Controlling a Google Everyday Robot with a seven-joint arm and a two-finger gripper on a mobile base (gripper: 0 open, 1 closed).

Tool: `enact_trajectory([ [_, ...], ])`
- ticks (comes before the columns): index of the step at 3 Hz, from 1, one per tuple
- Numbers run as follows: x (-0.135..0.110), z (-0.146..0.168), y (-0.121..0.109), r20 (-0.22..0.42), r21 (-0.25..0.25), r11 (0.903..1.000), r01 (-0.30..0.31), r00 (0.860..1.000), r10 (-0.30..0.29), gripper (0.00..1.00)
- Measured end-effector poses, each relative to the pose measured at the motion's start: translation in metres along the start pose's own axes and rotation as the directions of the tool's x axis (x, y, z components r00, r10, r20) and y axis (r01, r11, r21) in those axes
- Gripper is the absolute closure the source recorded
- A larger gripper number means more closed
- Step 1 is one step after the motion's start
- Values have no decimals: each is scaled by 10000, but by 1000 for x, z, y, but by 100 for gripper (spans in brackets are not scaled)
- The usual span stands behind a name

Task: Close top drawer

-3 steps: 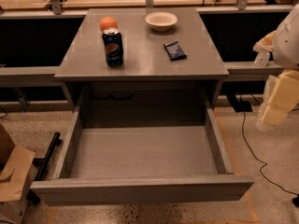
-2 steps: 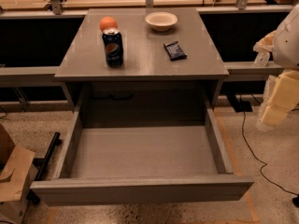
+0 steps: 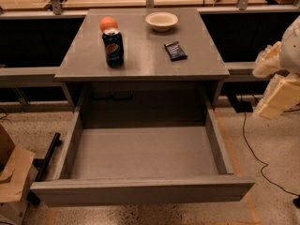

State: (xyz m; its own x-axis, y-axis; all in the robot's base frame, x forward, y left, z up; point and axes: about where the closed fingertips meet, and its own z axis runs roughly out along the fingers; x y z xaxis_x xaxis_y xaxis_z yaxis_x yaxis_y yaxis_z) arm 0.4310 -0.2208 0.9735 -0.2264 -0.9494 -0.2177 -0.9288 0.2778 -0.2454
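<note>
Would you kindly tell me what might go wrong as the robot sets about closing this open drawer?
The gripper hangs right of the top drawer, clear of its front; a push near that right corner rather than mid-front may skew the wide drawer and jam it. A hard shove might jolt the table, tipping the upright cola can or rolling the orange behind it.

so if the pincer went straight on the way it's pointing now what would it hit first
Probably the floor just right of the top drawer. The pincer hangs beside the table, tilted down and slightly left. Depth is unclear, so the drawer's right wall could come first.
</note>
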Motion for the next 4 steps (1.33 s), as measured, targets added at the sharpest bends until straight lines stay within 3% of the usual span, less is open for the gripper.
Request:
enact_trajectory([
  [2,25,54,33,322,-1070,9941,-178,9993,214,84],
  [3,45,111,68,111,-2236,9744,-224,9996,255,100],
  [4,48,118,76,9,-2439,9695,-259,9996,269,100],
])
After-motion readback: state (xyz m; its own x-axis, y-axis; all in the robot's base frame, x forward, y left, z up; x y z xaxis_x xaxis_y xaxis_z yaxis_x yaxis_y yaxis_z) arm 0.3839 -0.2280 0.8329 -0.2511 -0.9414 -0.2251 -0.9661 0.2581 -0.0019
